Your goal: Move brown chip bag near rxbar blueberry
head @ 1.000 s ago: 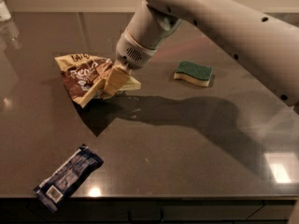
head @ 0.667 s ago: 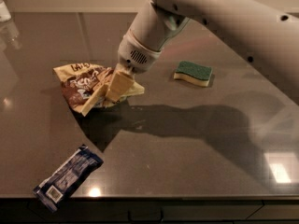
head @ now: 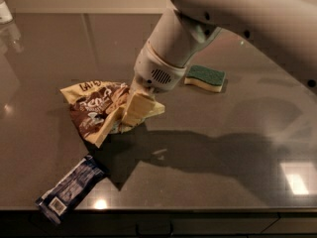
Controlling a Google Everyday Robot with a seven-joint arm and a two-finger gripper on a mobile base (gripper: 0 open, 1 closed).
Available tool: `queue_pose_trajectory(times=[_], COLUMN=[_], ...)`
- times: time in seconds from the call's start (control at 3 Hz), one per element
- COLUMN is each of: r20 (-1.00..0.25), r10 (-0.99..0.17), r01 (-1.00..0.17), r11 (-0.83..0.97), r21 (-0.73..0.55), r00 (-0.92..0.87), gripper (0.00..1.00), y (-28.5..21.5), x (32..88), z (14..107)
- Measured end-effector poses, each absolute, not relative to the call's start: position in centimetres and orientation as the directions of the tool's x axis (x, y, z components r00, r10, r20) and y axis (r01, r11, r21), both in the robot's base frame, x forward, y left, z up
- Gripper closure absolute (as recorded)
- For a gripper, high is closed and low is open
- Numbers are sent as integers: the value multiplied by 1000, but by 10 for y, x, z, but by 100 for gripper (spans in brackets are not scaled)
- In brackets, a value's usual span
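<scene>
My pincer (head: 136, 110) is pale cream and grips the right edge of the brown chip bag (head: 91, 110), whose cream edges frame a dark brown panel with white script. My arm (head: 237, 19) is off-white with small dark dots. The rxbar blueberry (head: 72, 187) is dark blue, with a white barcode label at its near end. The sponge (head: 205, 77) is green over pale yellow. The desk (head: 223, 148) is glossy grey-brown.

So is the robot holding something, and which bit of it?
Yes, the end effector, low over the counter, grips the brown chip bag by the edge facing the sponge.
</scene>
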State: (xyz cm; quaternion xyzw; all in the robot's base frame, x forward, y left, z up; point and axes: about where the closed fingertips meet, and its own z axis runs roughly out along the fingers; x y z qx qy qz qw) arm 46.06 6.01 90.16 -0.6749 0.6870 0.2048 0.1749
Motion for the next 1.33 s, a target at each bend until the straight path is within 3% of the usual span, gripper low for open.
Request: queue_pose_trajectory(times=[0.33, 1.33], r20=[-518, -529], r10=[-856, -849], r01=[-1000, -999], r11=[-4, -33], r21=[29, 41], r00=[-11, 7], gripper=[83, 13], y=[54, 56], x=[444, 424], z=[902, 901])
